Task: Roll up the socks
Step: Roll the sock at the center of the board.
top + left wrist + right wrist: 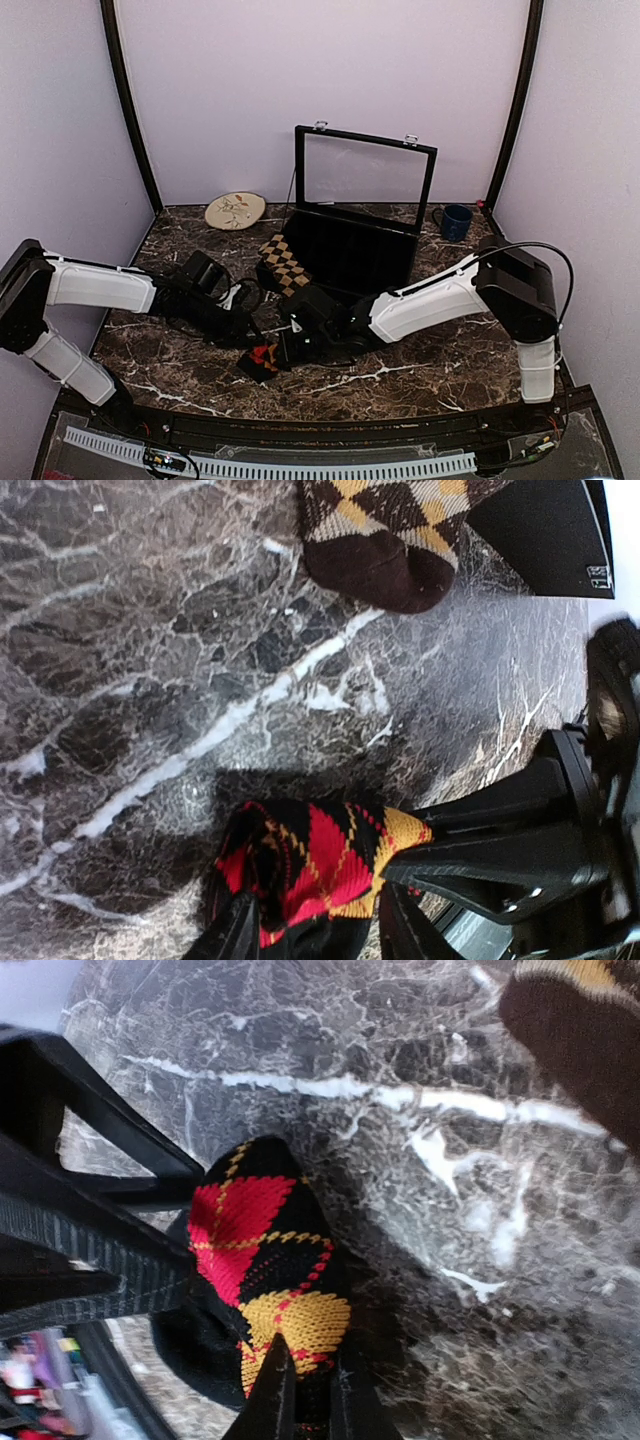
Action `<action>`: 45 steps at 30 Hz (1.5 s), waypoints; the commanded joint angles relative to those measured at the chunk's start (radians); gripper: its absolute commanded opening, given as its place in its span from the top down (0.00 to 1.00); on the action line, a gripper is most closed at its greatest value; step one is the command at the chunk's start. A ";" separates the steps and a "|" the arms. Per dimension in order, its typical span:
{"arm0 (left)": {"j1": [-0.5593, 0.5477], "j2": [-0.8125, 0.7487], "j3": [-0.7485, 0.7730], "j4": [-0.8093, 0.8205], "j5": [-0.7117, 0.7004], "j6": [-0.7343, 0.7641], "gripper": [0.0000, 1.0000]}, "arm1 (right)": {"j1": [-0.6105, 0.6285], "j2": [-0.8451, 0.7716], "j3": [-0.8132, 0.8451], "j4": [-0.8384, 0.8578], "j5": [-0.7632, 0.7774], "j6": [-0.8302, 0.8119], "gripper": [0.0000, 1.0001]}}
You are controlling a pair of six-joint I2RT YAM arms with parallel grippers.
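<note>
On marble [430, 370], right gripper [305, 1385] pinches red sock [265, 1250]; left gripper [318, 925] gapes; case label [597, 577] illegible.

A dark marble table [430, 370] with white veining sits inside plain pale lilac walls [220, 90], softly and evenly lit. Two black struts [128, 110] curve up the back corners. Toward the back stands an open black case [350, 255], glass lid [365, 170] upright, a cream plate [235, 210] to its left and a blue mug [455, 222] to its right.
</note>
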 commanded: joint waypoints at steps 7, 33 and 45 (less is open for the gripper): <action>0.016 -0.071 0.024 -0.081 -0.023 -0.081 0.54 | 0.160 0.034 0.221 -0.391 0.486 -0.375 1.00; 0.068 -0.030 0.010 -0.118 0.153 -0.046 0.55 | 0.377 0.185 0.240 -0.383 1.015 -0.875 1.00; 0.044 0.025 0.013 -0.103 0.247 -0.077 0.50 | 0.405 0.207 0.208 -0.295 1.047 -1.001 1.00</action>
